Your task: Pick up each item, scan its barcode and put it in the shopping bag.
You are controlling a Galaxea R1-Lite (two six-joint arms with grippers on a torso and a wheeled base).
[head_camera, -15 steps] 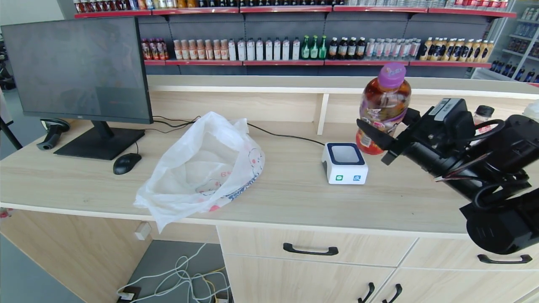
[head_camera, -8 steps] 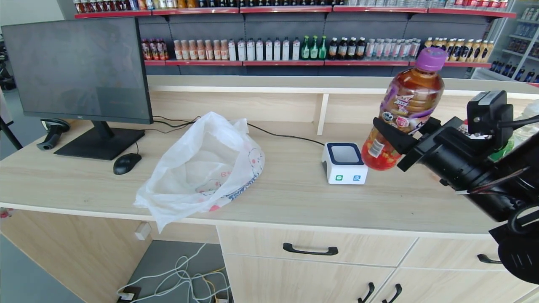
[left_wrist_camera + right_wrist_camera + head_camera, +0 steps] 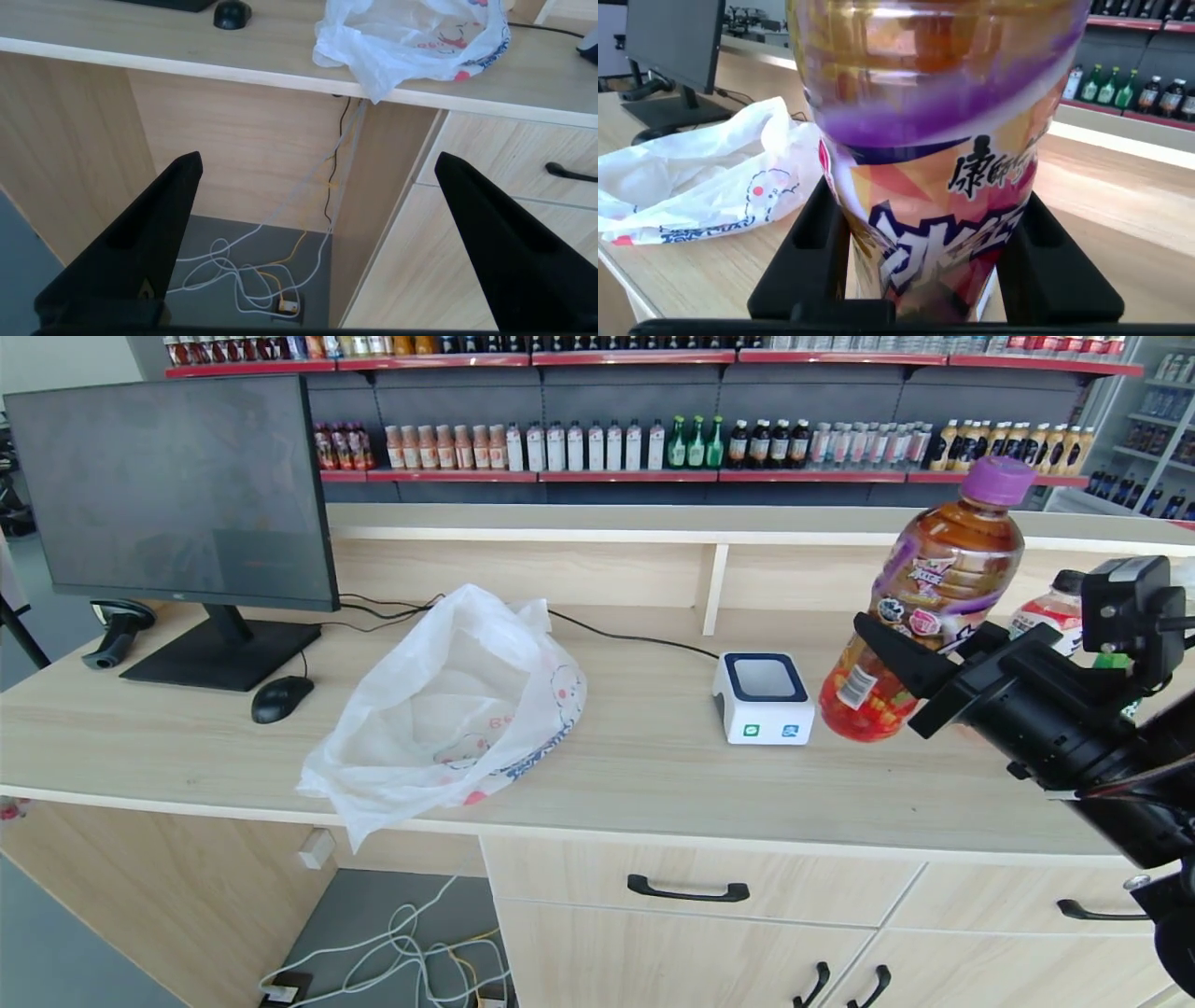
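Wooden tabletop (image 3: 653, 775) held a bag (image 3: 457, 709) at its front edge, right pincer (image 3: 906, 649) clamped a tilted bottle (image 3: 934, 588) beside the scanner (image 3: 764, 698), left pincer (image 3: 318, 168) gaped apart.

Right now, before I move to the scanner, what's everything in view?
scanner: one, white, mid-counter.
bottle: one, amber with purple cap, held tilted just right of the scanner.
shopping bag: one, white, open on the counter left of the scanner.
small bottle: one, black cap, behind the right arm.
monitor: one, black, counter's far left.
mouse: one, black, by the monitor stand.
shelf bottles: many, mixed colours, back wall.
cables: several, white, floor under the counter.
right gripper: black, shut on the bottle.
left gripper: black, open, low before the counter front.
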